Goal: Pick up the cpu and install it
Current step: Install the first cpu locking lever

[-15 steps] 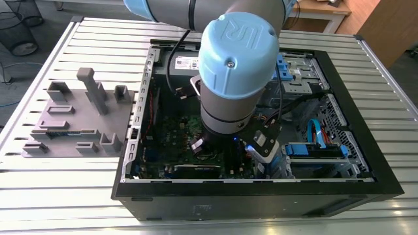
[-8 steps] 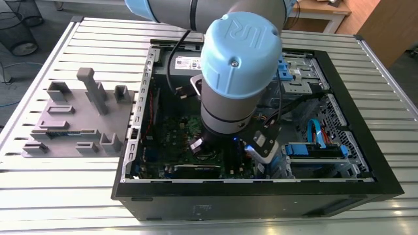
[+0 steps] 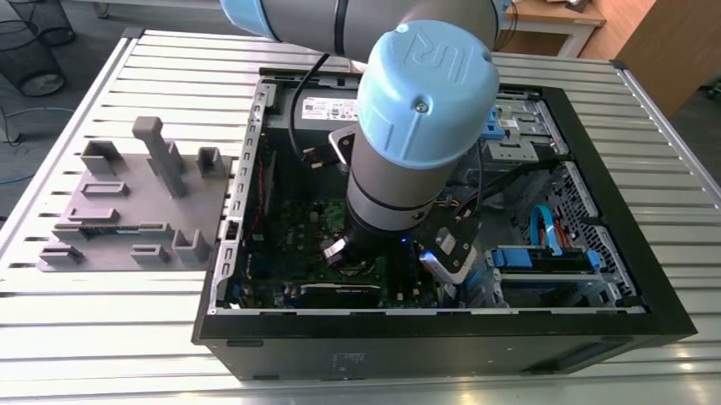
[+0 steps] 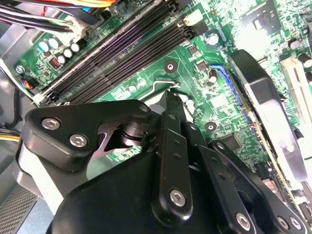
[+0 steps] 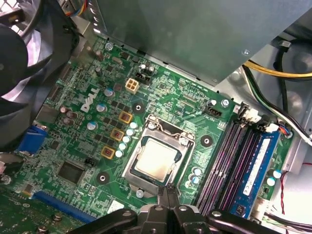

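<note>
The cpu [image 5: 156, 157], a small square chip with a silver-grey top, lies flat in the socket on the green motherboard [image 5: 87, 146], with the socket's metal frame [image 5: 165, 127] around it. My gripper [image 5: 168, 194] hangs just over the socket's edge, beside the chip and not touching it. Its two black fingers are pressed together with nothing between them. In the second wrist view the same shut gripper [image 4: 168, 100] points at the board, and its body hides the socket. In the exterior view the arm [image 3: 406, 152] reaches down into the open computer case [image 3: 451, 333].
Dark memory slots [image 5: 226, 161] and a blue memory stick [image 5: 256, 163] run beside the socket. A black fan [image 5: 24, 58] and yellow and black cables [image 5: 275, 73] stand close by. A grey fixture plate [image 3: 135, 202] lies on the slatted table at the exterior view's left.
</note>
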{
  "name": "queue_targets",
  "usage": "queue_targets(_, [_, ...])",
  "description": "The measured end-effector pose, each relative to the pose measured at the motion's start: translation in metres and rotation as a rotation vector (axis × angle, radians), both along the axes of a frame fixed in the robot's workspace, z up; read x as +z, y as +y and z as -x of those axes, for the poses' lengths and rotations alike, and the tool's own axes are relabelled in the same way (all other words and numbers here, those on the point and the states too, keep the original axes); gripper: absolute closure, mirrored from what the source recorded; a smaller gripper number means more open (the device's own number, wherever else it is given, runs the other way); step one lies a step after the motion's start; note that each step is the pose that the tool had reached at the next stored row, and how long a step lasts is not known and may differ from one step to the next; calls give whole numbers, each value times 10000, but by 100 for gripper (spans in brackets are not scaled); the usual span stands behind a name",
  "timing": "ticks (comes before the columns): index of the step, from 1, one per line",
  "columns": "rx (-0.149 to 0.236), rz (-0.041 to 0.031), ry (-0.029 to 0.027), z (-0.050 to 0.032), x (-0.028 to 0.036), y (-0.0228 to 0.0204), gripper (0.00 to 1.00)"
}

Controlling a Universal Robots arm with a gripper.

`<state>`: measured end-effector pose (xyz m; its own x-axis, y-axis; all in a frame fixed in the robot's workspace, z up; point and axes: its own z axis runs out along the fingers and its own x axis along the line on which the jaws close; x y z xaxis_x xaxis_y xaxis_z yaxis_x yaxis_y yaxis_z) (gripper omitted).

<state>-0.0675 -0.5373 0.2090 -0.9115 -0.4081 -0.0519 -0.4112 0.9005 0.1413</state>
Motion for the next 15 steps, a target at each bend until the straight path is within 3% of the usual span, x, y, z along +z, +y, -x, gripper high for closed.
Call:
queue_targets(3, [1,3,0,-1,0,24,89])
queue_targets(9, [-6,65,1,9,0,140,89])
queue_targets(15, [-19,69,1,16,60,146,89])
